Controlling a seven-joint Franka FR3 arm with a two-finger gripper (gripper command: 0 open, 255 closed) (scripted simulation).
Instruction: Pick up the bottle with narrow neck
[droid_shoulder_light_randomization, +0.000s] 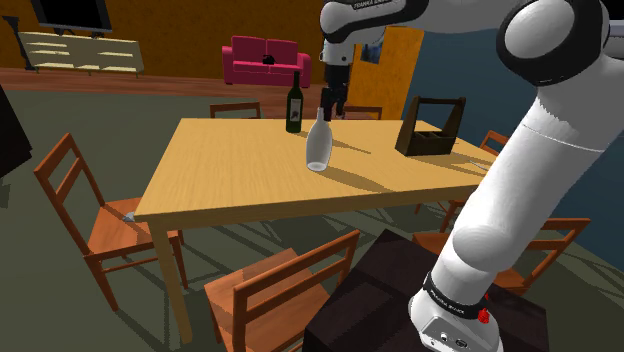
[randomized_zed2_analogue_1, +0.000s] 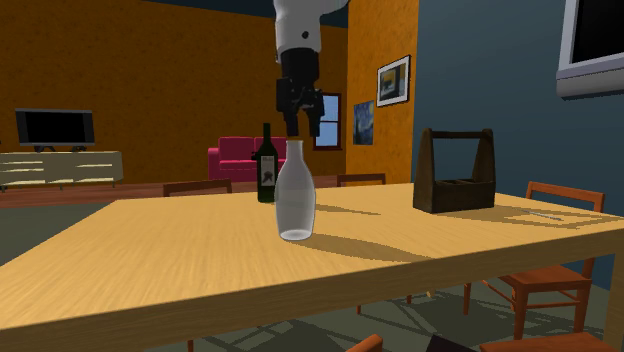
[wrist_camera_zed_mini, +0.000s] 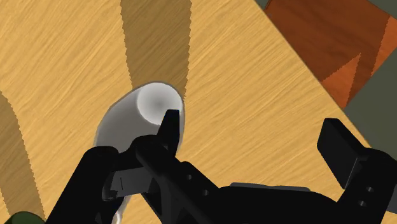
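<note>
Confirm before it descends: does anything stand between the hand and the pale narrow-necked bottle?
Nothing visible does. The open hand hangs off to one side of the neck of the pale bottle; the dark wine bottle stands apart beyond it, the wooden caddy well aside.

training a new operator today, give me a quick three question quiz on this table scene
1. True or false: the tool is shut on the pale bottle.
2. Which thing on the table stands closest to the pale bottle? A) dark wine bottle B) wooden caddy C) red sofa
3. Fill in the blank: the open tool hangs off to one ___ of the pale bottle's narrow neck.

Key: 1 false, the fingers stand apart and hold nothing. 2 A. 3 side.
</note>
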